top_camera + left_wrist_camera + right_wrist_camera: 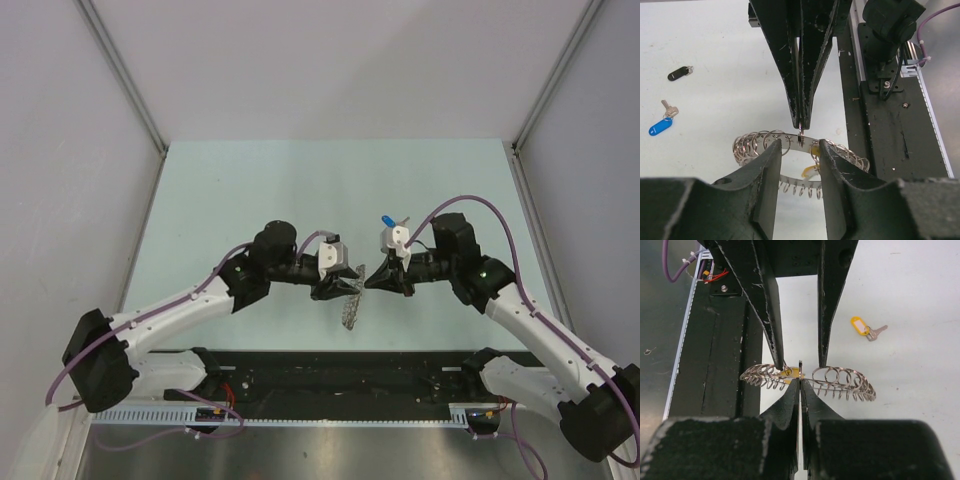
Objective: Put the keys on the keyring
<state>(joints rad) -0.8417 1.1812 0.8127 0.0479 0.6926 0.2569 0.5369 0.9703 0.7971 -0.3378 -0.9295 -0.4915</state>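
**benchrat:** What step is this? Nothing seems to be getting threaded right now.

**yam_fan:** Agreed, I'm calling it ring prep. Going left to right: the left arm (190, 300) is reaching in from the near left corner of the desk (250, 190), elbow bent, forearm running toward the middle. The left end effector (799, 360) is standing roughly a third open. Its fingers (774, 340) are coming down either side of a short stretch of the keyring (840, 381), tips touching the coils but not clamping anything I can see.

**benchrat:** And the ring itself?

**yam_fan:** It's sitting between the two arms, by the middle of the desk's near edge. It's hanging clear of the desk. The right end effector (800, 125) is pinching fully shut on the ring's rim, right in the gap between the left fingers. The right arm (520, 310) is mirroring the left from the near right corner, so they're meeting nose to nose. A bit of yellow is showing through the ring, a key already on it.

**benchrat:** Keys?

**yam_fan:** One yellow key's already on the ring; the rest are lying loose on the desk, farther from the near edge: black key (679, 73), blue key (660, 126), yellow key (860, 325). Nobody's holding one. So I'm guessing one arm is going to have to let go and fetch a key while the other is steadying the ring, then line up the key's tiny hole with a wire end. Fiddly.
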